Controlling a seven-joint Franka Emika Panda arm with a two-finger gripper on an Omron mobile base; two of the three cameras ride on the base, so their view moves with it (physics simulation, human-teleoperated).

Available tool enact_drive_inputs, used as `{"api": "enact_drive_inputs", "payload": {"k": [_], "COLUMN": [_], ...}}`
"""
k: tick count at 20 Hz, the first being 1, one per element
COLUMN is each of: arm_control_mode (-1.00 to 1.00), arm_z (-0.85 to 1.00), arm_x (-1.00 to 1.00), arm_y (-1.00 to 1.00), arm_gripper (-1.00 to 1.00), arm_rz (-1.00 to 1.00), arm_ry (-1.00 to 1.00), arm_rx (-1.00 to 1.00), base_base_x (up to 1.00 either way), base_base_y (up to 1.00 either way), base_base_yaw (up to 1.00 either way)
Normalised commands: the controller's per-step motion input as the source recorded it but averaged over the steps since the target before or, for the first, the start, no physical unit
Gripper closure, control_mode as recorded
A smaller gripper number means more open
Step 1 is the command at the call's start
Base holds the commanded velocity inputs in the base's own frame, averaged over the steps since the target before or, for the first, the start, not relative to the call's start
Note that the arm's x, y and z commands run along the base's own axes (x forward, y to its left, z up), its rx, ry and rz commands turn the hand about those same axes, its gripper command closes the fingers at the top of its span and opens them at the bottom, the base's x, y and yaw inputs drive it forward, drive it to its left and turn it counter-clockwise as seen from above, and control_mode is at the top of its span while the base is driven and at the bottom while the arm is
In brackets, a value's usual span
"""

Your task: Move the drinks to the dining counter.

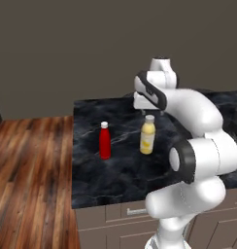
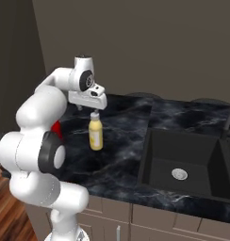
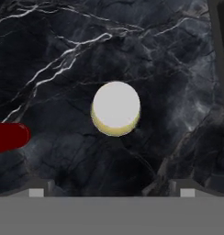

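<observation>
Two of the drinks stand upright on a black veined marble worktop (image 1: 118, 180). One is a yellow juice bottle (image 1: 147, 138) (image 2: 95, 136) with a pale cap, and to its left stands a red bottle (image 1: 105, 141) (image 2: 56, 128) with a white cap. My gripper (image 1: 151, 112) (image 2: 93, 109) hangs above and near the yellow bottle's cap, pointing down, jaws open and holding nothing. Looking down from the hand, the pale cap (image 3: 116, 109) sits near the middle of the view, ahead of the fingertips of the gripper (image 3: 112, 190), and the red bottle (image 3: 10, 137) lies at the left edge. The dining counter is out of view.
The worktop sits over drawers with a handle (image 1: 136, 211). A black sink basin (image 2: 183, 164) is sunk into it to the right of the bottles. Wooden floor (image 1: 28, 170) lies beyond the worktop's left edge, and a dark wall runs behind.
</observation>
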Motion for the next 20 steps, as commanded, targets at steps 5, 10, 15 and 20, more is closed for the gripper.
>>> {"api": "enact_drive_inputs", "payload": {"k": [5, 10, 15, 20], "arm_control_mode": [-1.00, -1.00, -1.00, -1.00], "arm_z": [0.00, 0.00, 0.00, 0.03], "arm_x": [-0.50, -0.68, -0.63, -0.52], "arm_y": [0.06, 0.01, 0.00, 0.07], "arm_gripper": [-1.00, -1.00, -1.00, -1.00], "arm_rz": [0.06, 0.05, 0.06, 0.08], "arm_ry": [0.00, -0.05, -0.12, -0.18], "arm_rx": [0.00, 0.01, 0.00, 0.00], "base_base_x": [0.00, 0.00, 0.00, 0.00], "base_base_y": [0.00, 0.00, 0.00, 0.00], "base_base_yaw": [0.00, 0.00, 0.00, 0.00]}}
